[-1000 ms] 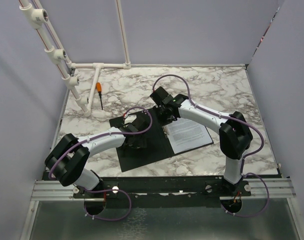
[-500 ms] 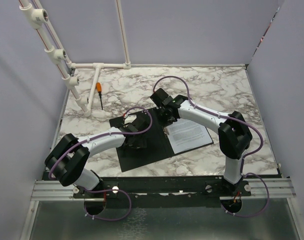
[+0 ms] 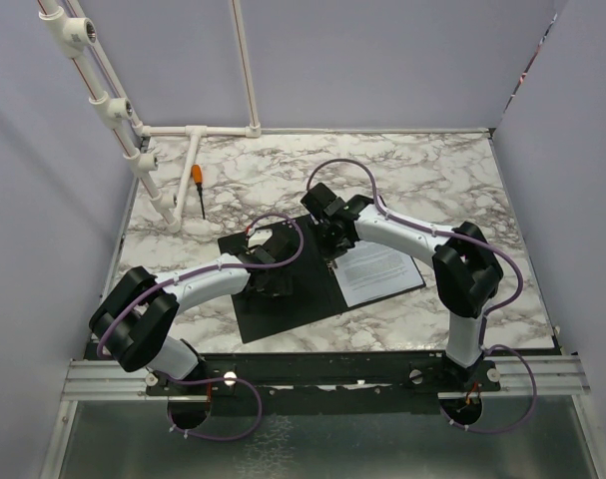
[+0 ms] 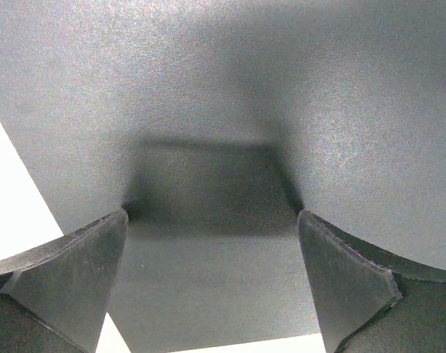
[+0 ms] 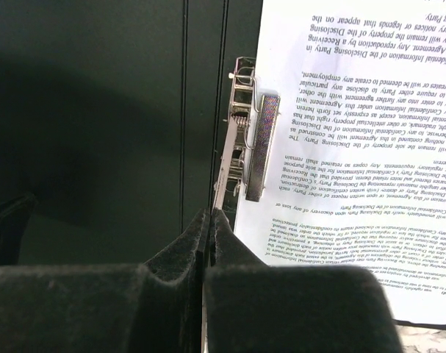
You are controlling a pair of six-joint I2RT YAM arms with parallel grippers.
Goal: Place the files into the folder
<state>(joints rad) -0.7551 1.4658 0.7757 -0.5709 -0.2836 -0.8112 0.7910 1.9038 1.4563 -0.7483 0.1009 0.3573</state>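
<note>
Right wrist view: files point(image 5: 355, 132) cut off at top and right edges, spine clip point(image 5: 241, 140) lower end hidden behind right gripper point(image 5: 208, 217). Top view: print too small to read.

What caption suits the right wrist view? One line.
Right gripper, fingers together, at the metal clip of the open folder, files lying on its right half.

This is a robotics lab test cell. A marble-patterned tabletop point(image 3: 432, 170) sits boxed in by plain grey-lilac panel walls point(image 3: 382, 60). A white-and-black left robot arm point(image 3: 198, 284) and its matching right arm point(image 3: 407, 232), both trailing purple cables, are mounted at a slotted aluminium rail point(image 3: 113, 379). A white plastic pipe frame point(image 3: 198, 131) stands at the back left, with an orange-handled screwdriver point(image 3: 198, 185) lying near it.
</note>
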